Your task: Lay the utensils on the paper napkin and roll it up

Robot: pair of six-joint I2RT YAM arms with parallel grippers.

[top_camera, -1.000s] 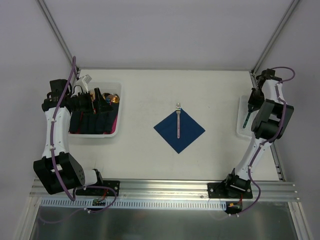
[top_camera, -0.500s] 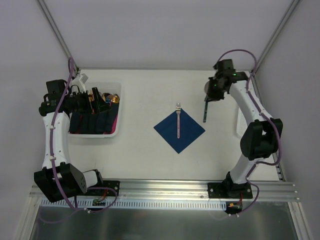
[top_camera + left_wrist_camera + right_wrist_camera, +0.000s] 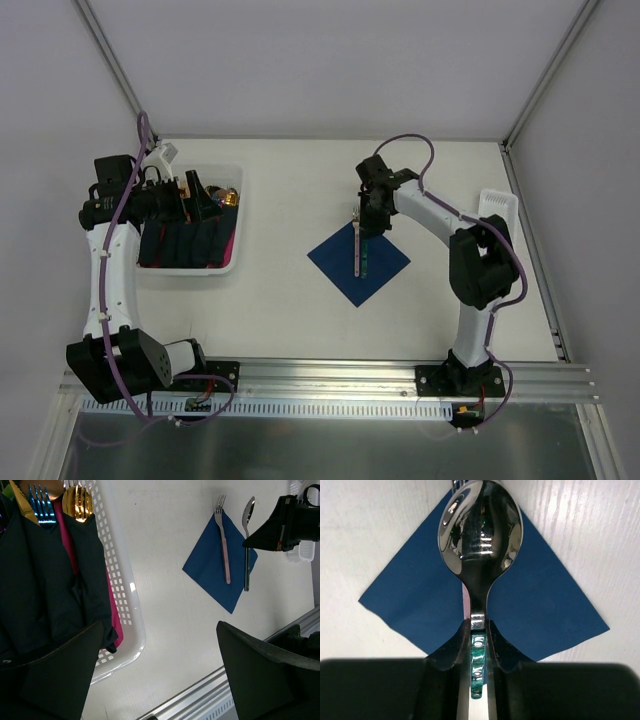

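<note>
The paper napkin (image 3: pixel 359 262) is laid as a diamond at the table's centre. 1 fork (image 3: pixel 357 248) rests along its near-far diagonal, tines past the far corner. 1 spoon (image 3: pixel 480 535) is clamped by its handle in the right gripper (image 3: pixel 478 630) and held over the napkin, just right of the fork; contact with the paper cannot be told. The left gripper (image 3: pixel 198 195) is spread wide above the white basket (image 3: pixel 237 225) of dark rolls (image 3: pixel 185 243) at the left.

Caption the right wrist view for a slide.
Right gripper holds a spoon by its handle over the blue napkin.
</note>
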